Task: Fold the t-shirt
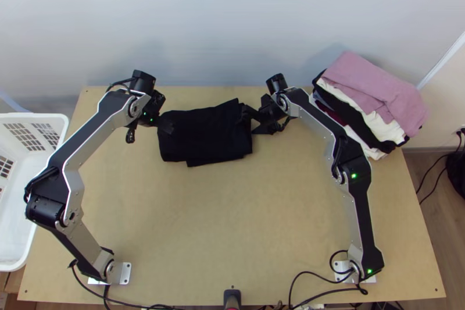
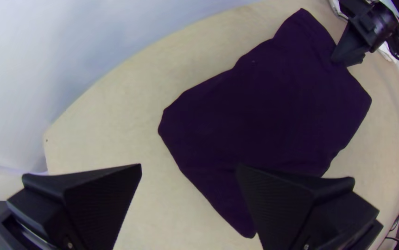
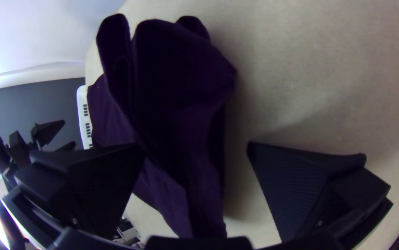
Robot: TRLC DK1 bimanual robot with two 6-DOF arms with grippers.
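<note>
The black t-shirt (image 1: 203,135) lies folded into a rough rectangle near the table's far edge; its layers show at the right end in the right wrist view, where the cloth (image 3: 176,92) looks dark purple. At its left end is my left gripper (image 1: 150,125), open. In the left wrist view the left gripper (image 2: 190,169) stands apart, one finger over the shirt (image 2: 264,106), the other over bare wood. My right gripper (image 1: 251,124) is at the shirt's right end. The right gripper (image 3: 197,146) is open in the right wrist view, one finger over the cloth, the other beside it.
A stack of folded clothes (image 1: 378,92), pink on top, lies at the table's far right corner. A white plastic basket (image 1: 17,205) stands off the left edge. Bare wood (image 1: 232,223) lies between the arms, and cables (image 1: 317,275) run along the near edge.
</note>
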